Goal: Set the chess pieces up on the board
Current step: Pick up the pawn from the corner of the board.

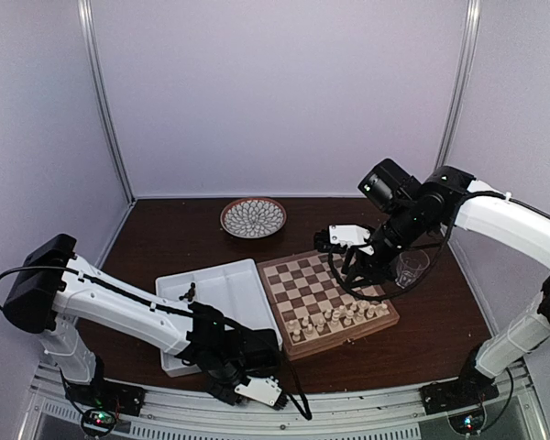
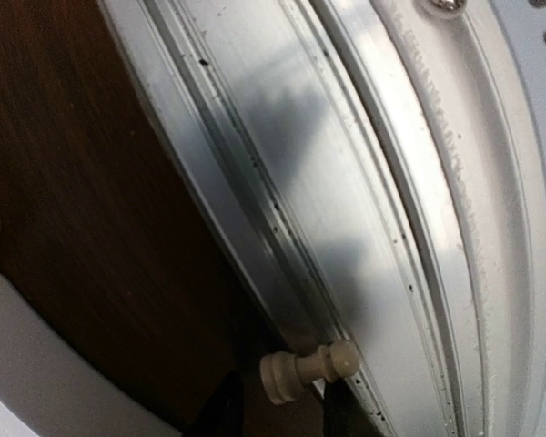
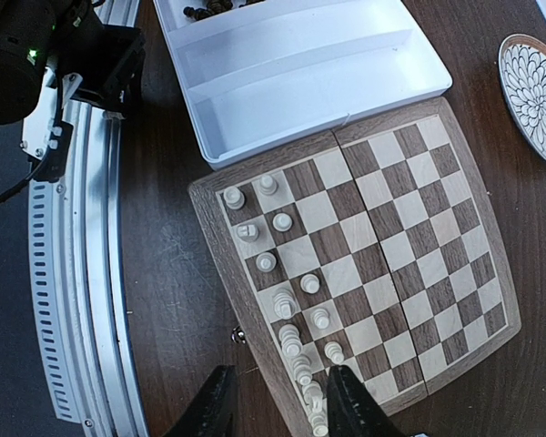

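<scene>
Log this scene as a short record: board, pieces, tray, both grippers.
board: on the table beside the tray, holds cream pieces only
cream pieces: two partly filled rows along one edge of the board
pawn: cream, on its side against the metal rail, off the board
dark pieces: a few in the tray
tray: white, several compartments
left gripper: low at the table's near edge by the pawn; grip unclear
right gripper: open, above the cream rows

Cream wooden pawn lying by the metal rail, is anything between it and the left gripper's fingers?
Nothing visible. The cream wooden pawn lies on its side at the edge of the silver metal rail, at the tips of the left gripper, whose dark fingers flank it.
</scene>
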Action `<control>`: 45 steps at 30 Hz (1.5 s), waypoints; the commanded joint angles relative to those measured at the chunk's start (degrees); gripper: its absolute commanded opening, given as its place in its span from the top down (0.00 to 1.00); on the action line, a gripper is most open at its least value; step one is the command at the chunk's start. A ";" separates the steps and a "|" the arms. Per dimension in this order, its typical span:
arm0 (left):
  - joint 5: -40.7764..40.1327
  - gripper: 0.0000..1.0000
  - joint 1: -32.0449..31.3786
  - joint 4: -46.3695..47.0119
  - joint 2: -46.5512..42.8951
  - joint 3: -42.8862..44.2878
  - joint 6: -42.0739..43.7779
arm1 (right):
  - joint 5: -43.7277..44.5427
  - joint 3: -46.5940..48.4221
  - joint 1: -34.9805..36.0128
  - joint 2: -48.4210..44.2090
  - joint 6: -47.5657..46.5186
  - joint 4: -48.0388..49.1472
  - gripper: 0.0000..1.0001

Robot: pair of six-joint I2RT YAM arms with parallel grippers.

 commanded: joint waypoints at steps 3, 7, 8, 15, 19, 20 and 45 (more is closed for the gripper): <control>4.19 0.71 -0.20 1.37 1.14 1.38 1.15 | -0.20 1.23 -0.37 0.27 0.50 -0.42 0.63; 6.35 0.66 -0.67 2.44 1.37 1.83 1.25 | -0.24 1.24 -0.39 0.51 0.45 -0.49 0.63; 6.14 0.66 -0.79 2.51 1.85 2.15 1.21 | -0.25 1.27 -0.39 0.53 0.43 -0.54 0.63; 4.24 0.65 -0.95 4.30 4.82 4.04 1.56 | -0.31 1.22 -0.40 0.46 0.44 -0.54 0.63; 5.06 0.70 -0.93 5.13 5.49 4.91 1.39 | -0.31 0.53 -0.52 0.11 0.43 -0.14 0.63; 5.10 0.72 -0.89 5.23 5.75 5.09 1.20 | -0.36 0.51 -0.56 0.10 0.43 -0.16 0.63; 6.32 0.71 2.96 3.36 3.01 0.42 -4.07 | -0.85 0.31 -1.02 0.44 0.43 -0.06 0.63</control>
